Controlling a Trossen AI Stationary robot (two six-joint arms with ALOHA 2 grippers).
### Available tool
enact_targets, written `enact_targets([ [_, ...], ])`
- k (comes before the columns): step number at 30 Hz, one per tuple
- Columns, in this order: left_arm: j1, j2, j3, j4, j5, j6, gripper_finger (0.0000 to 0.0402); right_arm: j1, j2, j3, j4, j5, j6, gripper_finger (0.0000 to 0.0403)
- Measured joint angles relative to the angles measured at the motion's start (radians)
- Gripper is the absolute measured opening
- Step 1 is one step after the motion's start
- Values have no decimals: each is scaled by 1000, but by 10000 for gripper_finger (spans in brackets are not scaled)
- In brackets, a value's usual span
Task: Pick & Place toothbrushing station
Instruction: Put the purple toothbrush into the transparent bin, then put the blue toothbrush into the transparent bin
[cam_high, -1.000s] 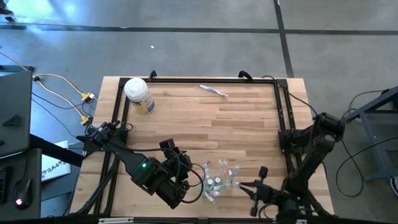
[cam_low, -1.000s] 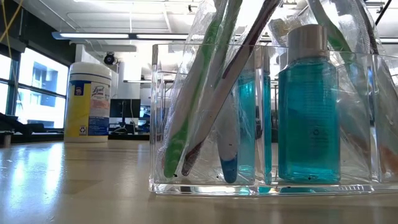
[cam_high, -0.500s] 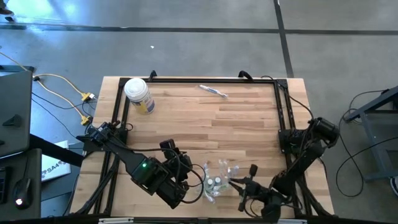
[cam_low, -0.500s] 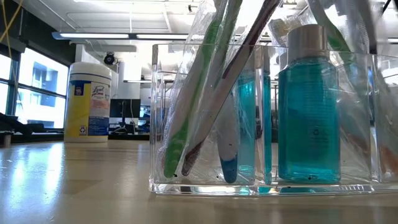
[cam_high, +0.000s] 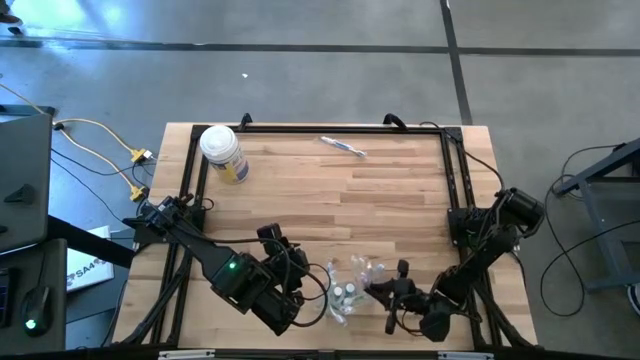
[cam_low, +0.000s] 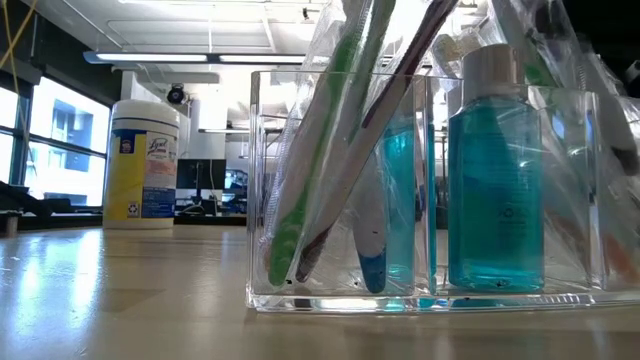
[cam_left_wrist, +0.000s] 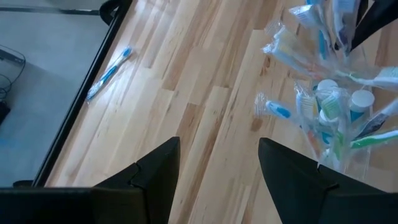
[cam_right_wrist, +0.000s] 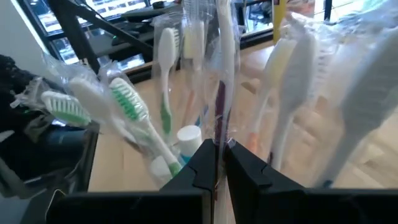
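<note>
Gripping: the right gripper (cam_right_wrist: 216, 163) is closed on a wrapped toothbrush, above the clear holder (cam_low: 420, 190).
Place: the holder stands at the near table (cam_high: 400, 190) edge, between both arms.
Left gripper (cam_left_wrist: 214, 168): jaws apart, empty, just beside the holder.
Loose toothbrush (cam_high: 343, 146): far edge.
Advice: lower the toothbrush straight, keep the holder upright, so the toothbrushes (cam_right_wrist: 134, 115) and bottles (cam_low: 495, 170) stay inside.

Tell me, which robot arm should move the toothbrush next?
Probably the right. The right gripper is shut on a wrapped toothbrush, while the left gripper hangs open beside it, holding nothing.
</note>
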Motion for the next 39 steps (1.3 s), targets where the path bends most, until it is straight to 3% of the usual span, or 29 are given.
enact_targets([
  [12,0,0,0,0,6,-2,214,-29,0,0,-92,-120,171,28],
  [23,0,0,0,0,8,1,214,-38,0,0,-93,-160,173,44],
  [39,0,0,0,0,8,3,214,-37,-53,0,-161,-197,150,168],
])
